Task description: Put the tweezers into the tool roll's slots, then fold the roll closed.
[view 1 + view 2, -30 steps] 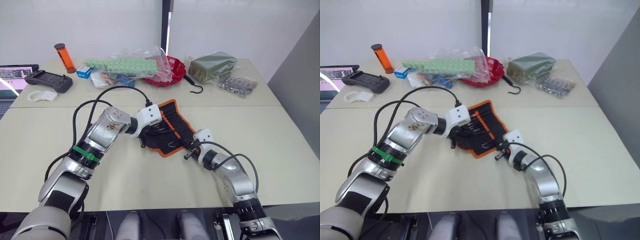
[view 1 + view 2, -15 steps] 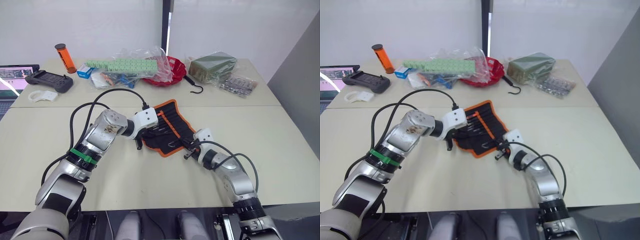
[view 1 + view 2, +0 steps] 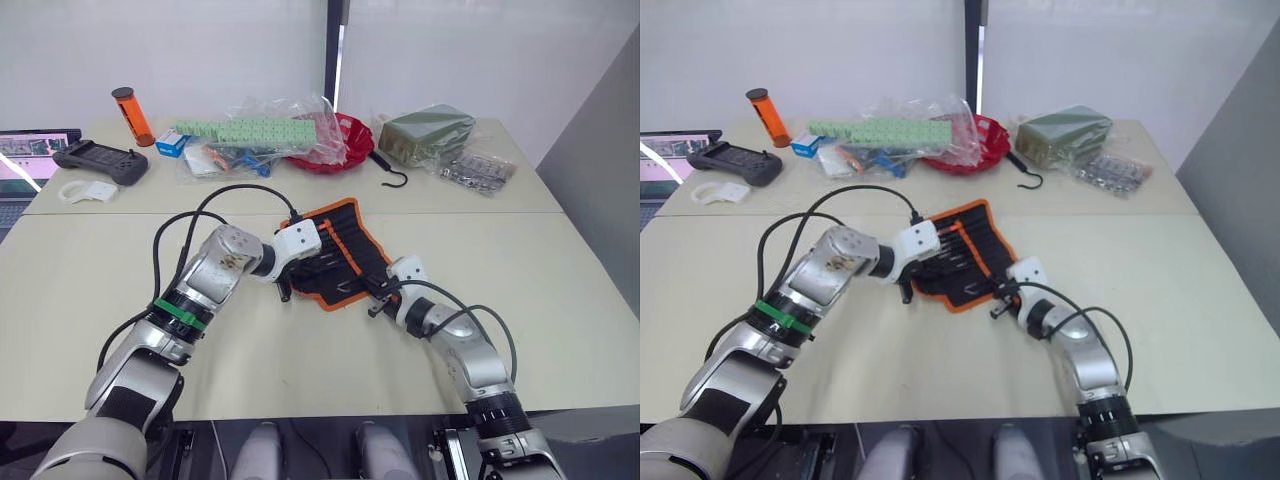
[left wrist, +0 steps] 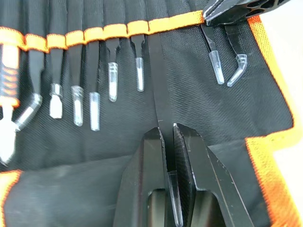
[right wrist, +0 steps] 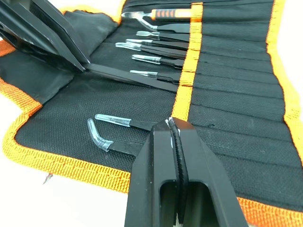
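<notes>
Your left gripper [image 4: 169, 128] is pinching a slim, stiff, slippery tweezer [image 4: 160, 80] near its capped tip, while the right gripper [image 5: 172, 124], fingers together, is pinning the soft tool roll [image 3: 366, 251].

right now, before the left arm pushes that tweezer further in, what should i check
1. Left gripper grips the held tweezers: ok, fingers closed on them.
2. Held tweezers lined up with a slot: ok, their far end reaches under the orange stripe.
3. Tool roll lies open with its slots facing up: ok.
4. Right gripper steadies the roll: cannot tell; its fingers are shut over the fabric beside the stripe, but whether they pin it is unclear.
5. Neighbouring tweezers seated: ok, capped tips stick out of their slots.
6. Ready to fold: not ok, one pair is not yet released.
</notes>
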